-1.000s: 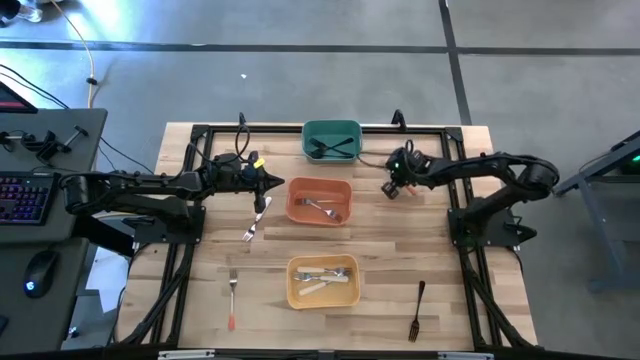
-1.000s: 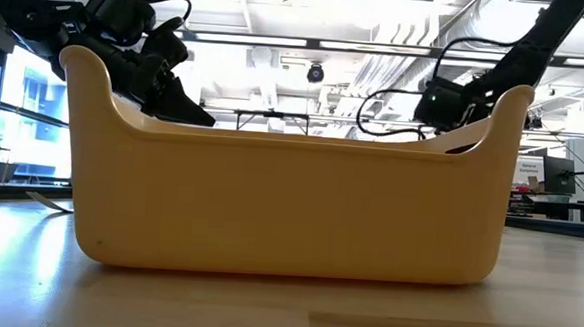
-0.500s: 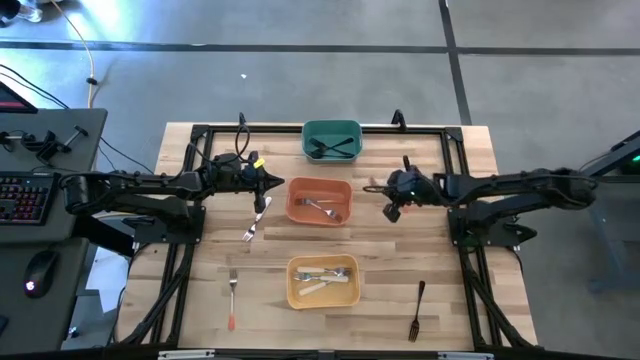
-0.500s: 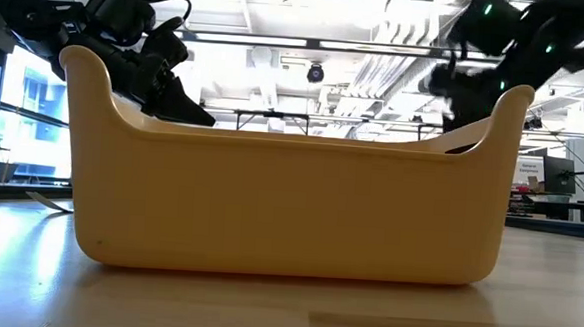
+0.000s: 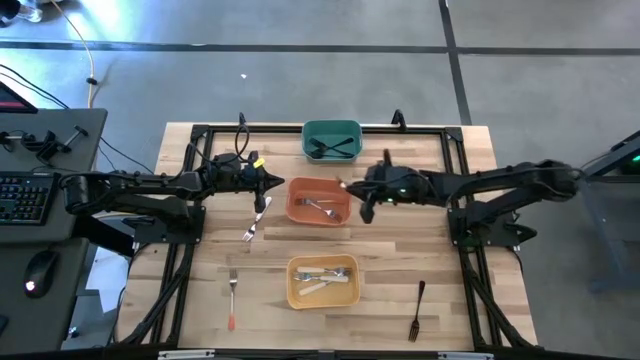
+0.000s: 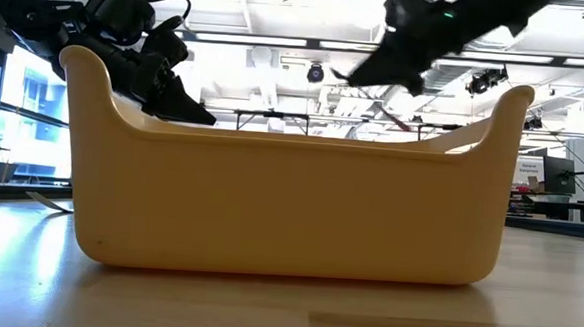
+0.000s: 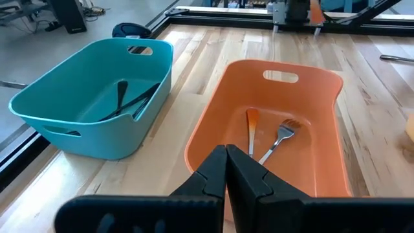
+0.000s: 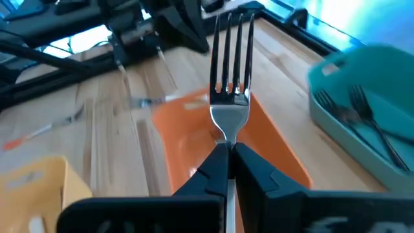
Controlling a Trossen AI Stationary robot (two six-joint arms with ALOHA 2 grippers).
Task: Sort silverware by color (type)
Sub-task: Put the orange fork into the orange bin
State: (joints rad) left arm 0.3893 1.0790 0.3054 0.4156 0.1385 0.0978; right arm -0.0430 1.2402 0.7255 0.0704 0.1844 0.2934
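Observation:
My right gripper (image 5: 352, 186) hovers at the right end of the orange bin (image 5: 320, 212), shut on a silver-headed fork (image 8: 231, 58); the fork's handle is hidden behind the fingers. My left gripper (image 5: 277, 182) is shut on nothing at the orange bin's left end, also in the left wrist view (image 7: 226, 158). The orange bin (image 7: 304, 97) holds two forks lying on its floor, one with an orange handle (image 7: 251, 123). Dark forks (image 5: 332, 148) lie in the green bin. Loose on the table lie a white-handled fork (image 5: 256, 218), an orange-handled fork (image 5: 231, 298) and a dark fork (image 5: 417, 310). My right gripper pinches the fork by its neck (image 8: 226, 137), just below the head, between the two fingers. The fingers lie along the fork, and its tines point on past the fingertips toward the table's left. The fork is lifted clear above the orange bin.
The green bin (image 5: 331, 129) stands at the far edge and the yellow bin (image 5: 296, 296), holding white-handled utensils, sits near the front and fills the low view (image 6: 290, 203). A dark metal frame (image 5: 455, 150) borders the table. Bare wood lies to the right of the bins.
My right gripper has carried the fork toward the table's left, from well to the right of the orange bin to over its right end, staying shut on it. The left arm has kept still.

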